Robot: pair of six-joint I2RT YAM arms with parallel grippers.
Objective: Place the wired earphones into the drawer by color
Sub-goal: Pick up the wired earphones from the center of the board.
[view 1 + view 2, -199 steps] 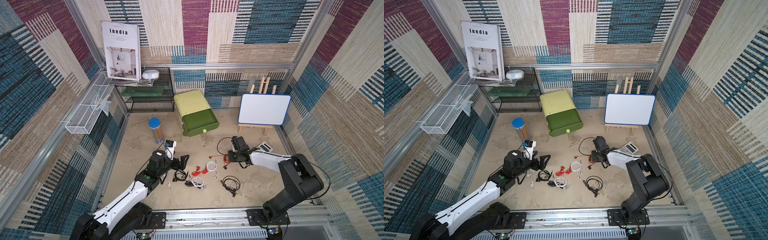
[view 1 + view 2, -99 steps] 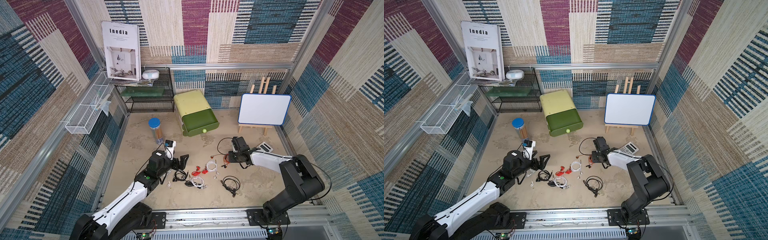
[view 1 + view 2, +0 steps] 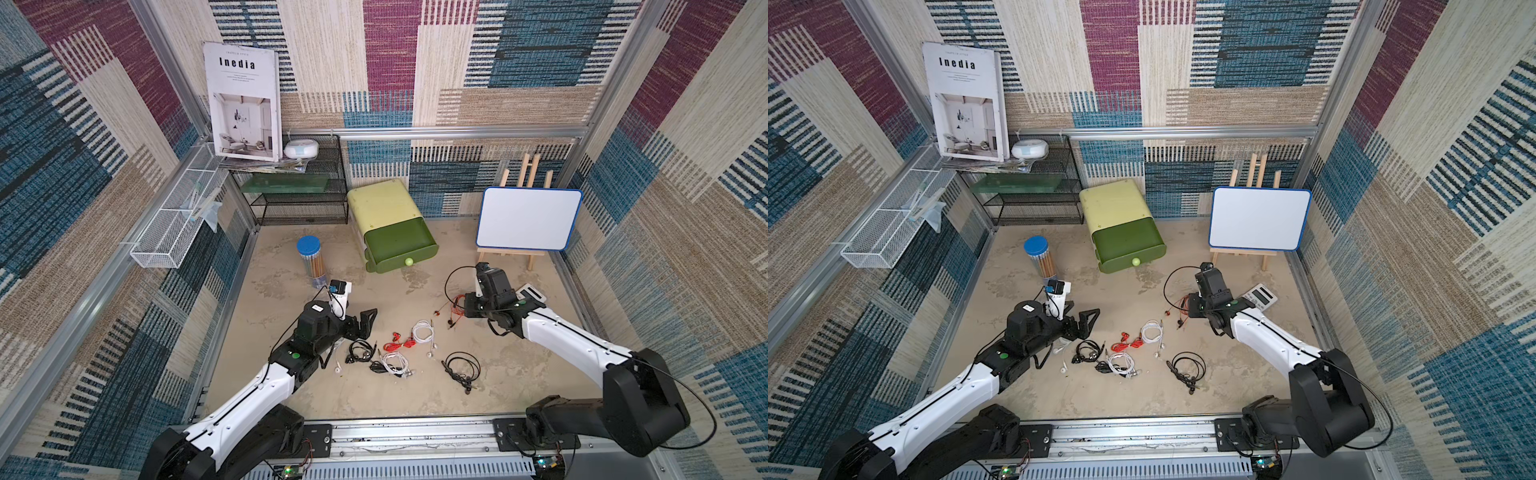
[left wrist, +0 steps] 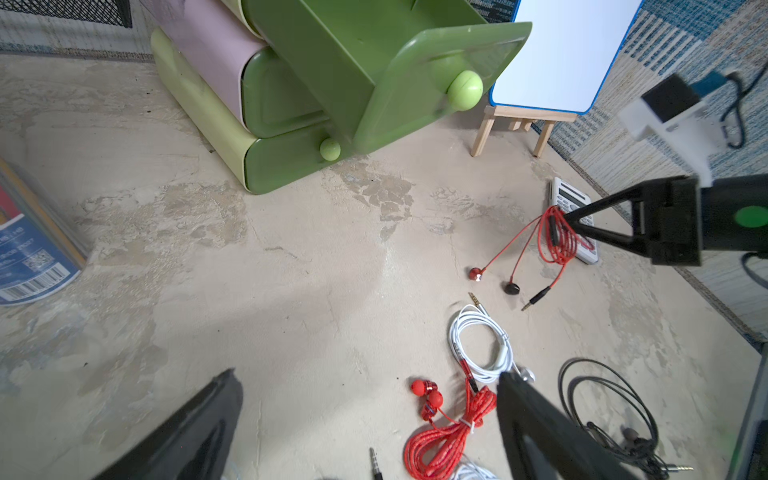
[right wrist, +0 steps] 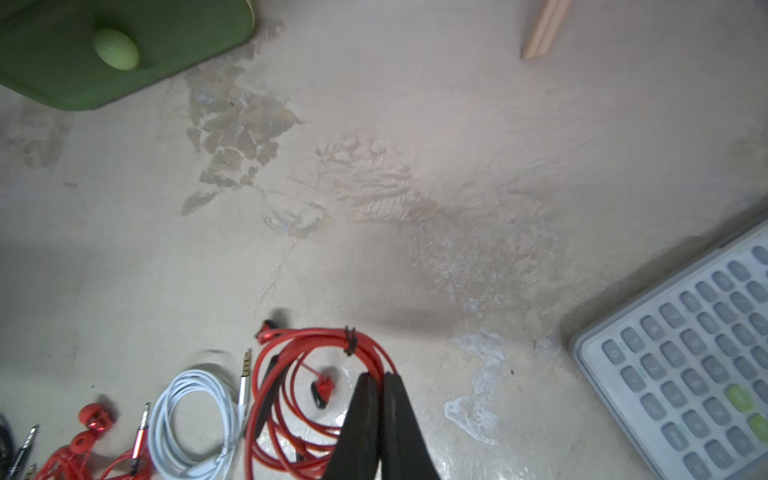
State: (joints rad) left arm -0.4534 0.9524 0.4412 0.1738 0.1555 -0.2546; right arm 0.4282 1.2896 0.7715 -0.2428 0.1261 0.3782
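Near the middle of the surface, the left tool gapes wide above the loose earphones. Toward the right edge, the right tool pinches a red coil of earphones. The green drawer stands open beyond it, toward the far edge and leftward of that tool.

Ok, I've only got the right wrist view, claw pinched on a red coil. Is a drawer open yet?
Observer: Yes, the top drawer is pulled right out.
Operator: What's the other arm doing?
Observer: The left claw is open and empty, well above the floor.
Operator: Any black sets near me? I see none whole.
Observer: A black loop lies on the floor between the red coil and the front rail.
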